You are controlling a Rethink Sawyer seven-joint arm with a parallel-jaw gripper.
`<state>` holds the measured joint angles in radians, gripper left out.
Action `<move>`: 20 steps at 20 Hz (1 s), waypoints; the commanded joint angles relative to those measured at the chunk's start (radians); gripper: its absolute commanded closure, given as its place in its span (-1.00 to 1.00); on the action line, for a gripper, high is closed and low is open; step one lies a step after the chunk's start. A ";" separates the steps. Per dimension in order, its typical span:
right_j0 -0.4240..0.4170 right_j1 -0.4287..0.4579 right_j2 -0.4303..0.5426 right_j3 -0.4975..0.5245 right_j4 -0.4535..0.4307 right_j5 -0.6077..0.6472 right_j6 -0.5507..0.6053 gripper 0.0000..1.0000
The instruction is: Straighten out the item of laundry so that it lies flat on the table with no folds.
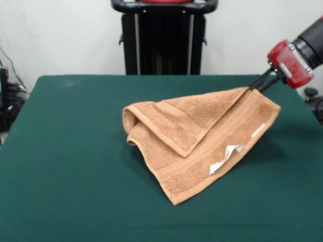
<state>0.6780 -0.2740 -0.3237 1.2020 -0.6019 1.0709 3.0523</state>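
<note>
The orange-brown terry towel (197, 138) lies on the dark green table (70, 151), right of the middle. It is folded over itself, with one flap lying on top and a rolled fold at its left end. Its right corner is lifted off the table. A white label (225, 157) shows near its front edge. My gripper (254, 86) comes in from the upper right, below its red wrist (288, 63). It is shut on the towel's lifted back edge, left of the right corner.
The robot's black pedestal (164, 38) stands behind the table's far edge. Dark equipment and cables (7, 96) sit off the left edge. Bare green cloth lies left of and in front of the towel.
</note>
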 commanded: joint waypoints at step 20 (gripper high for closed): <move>-0.030 0.169 -0.072 -0.059 0.039 -0.220 0.234 1.00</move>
<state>0.6759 -0.0477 -0.3989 1.0541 -0.5837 1.0193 3.0647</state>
